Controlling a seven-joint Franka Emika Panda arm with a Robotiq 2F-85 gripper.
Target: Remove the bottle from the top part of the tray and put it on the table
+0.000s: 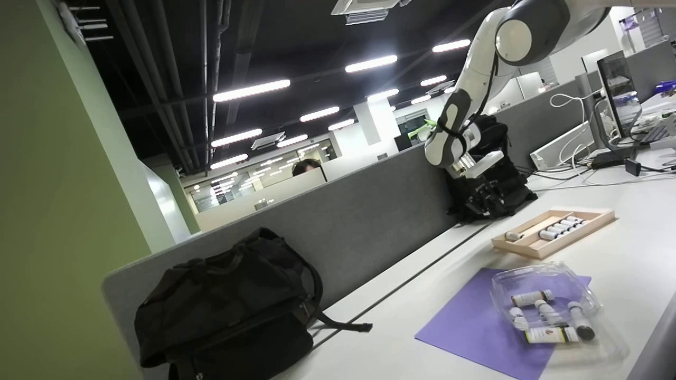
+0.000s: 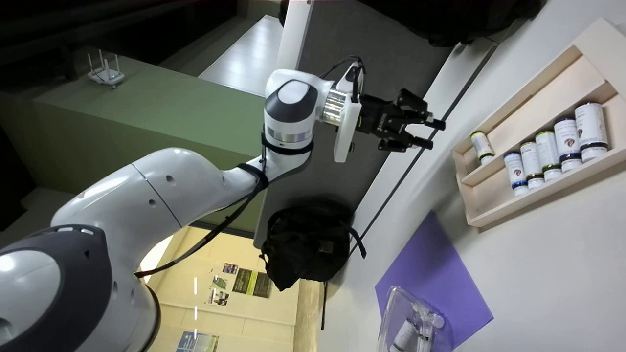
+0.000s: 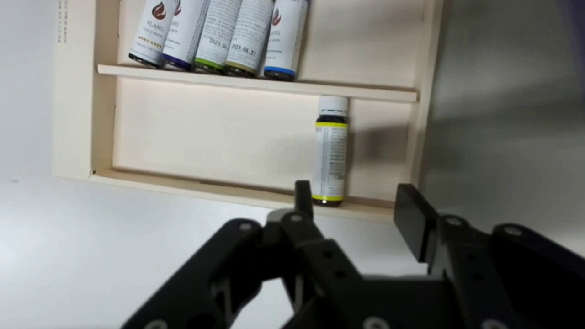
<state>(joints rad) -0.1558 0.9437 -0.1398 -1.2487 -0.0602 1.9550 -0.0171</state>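
Observation:
A small bottle [image 3: 331, 160] with a white cap and yellow-edged label lies alone in one compartment of the light wooden tray [image 3: 183, 185]. Both exterior views also show the bottle [image 1: 514, 236] [image 2: 482, 146] and the tray [image 1: 578, 236] [image 2: 543, 190]. Several other bottles [image 3: 283, 39] lie side by side in the other compartment, beyond the divider. My gripper [image 3: 354, 205] is open and empty, raised above the table. In the wrist view the bottle's base shows between the fingertips, near the left one, without contact. Both exterior views show the gripper [image 1: 487, 205] [image 2: 435, 134] apart from the tray.
The white table [image 2: 562, 274] bears a purple sheet [image 1: 465, 322] with a clear plastic container [image 1: 607, 338] of several bottles partly on it. A grey partition [image 1: 380, 211] runs behind. Black bags [image 1: 227, 311] [image 1: 507, 195] stand along it. A monitor and cables lie farther along the table.

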